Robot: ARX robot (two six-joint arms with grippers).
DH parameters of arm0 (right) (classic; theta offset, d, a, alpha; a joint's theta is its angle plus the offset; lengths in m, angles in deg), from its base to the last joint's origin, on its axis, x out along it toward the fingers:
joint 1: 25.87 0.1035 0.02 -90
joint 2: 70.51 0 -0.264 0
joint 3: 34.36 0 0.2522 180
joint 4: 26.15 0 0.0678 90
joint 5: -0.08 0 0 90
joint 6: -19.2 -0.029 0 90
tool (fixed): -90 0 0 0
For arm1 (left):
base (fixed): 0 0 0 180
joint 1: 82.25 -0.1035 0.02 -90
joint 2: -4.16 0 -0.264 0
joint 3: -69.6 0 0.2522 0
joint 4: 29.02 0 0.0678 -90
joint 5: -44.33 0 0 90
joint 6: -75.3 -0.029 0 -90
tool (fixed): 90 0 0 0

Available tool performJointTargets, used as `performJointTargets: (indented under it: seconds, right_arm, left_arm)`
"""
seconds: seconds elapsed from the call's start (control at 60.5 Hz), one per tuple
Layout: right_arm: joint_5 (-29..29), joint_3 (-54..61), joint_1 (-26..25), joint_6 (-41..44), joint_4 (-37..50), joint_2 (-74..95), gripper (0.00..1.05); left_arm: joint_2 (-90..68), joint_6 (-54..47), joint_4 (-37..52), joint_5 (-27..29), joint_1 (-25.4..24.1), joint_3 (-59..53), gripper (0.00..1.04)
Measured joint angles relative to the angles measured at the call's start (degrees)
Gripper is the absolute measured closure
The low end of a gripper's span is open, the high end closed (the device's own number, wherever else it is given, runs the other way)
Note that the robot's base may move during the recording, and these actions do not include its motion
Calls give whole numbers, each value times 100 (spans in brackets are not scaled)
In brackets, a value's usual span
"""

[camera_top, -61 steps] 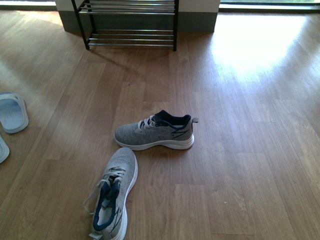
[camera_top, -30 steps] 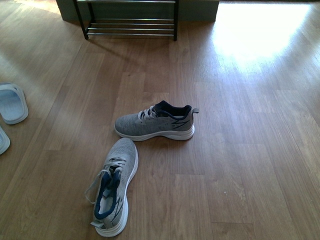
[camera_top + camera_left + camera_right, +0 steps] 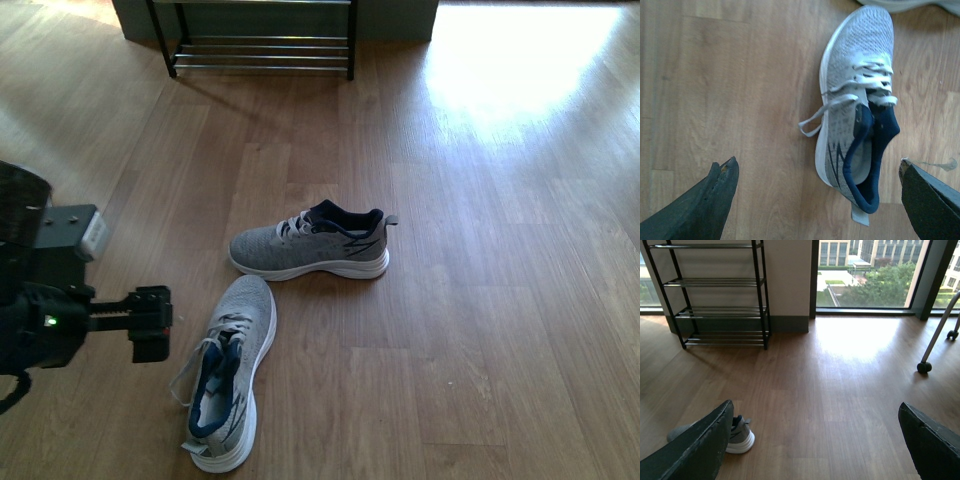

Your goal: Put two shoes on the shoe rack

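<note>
The shoe rack (image 3: 262, 66) stands at top of frame. The nearer sneaker (image 3: 228, 385) and farther sneaker (image 3: 310, 250) lie on the floor (image 3: 480, 300), well apart from it. The left gripper (image 3: 816, 162) and right gripper (image 3: 815, 405) are spread wide.

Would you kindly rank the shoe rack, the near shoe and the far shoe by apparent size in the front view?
1. Shoe rack: widest span, though cut off by the frame.
2. Near shoe.
3. Far shoe: matching pair, so distance likely explains it.

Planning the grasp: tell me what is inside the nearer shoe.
Only navy lining and a light grey insole show inside the nearer shoe; nothing lies in its opening. The toe end is hidden under the tongue and laces.
</note>
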Motion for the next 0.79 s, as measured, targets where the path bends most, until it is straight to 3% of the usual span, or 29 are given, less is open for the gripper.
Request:
performJointTargets:
  seconds: [0.529, 0.793]
  right_arm:
    - [0, 0, 0, 0, 0, 0, 9]
    - [-2, 0, 0, 0, 0, 0, 9]
  left_arm:
    - [-2203, -313, -1641, -382, 258, 2277, 9]
    - [-2817, -608, -2081, -243, 262, 2992, 9]
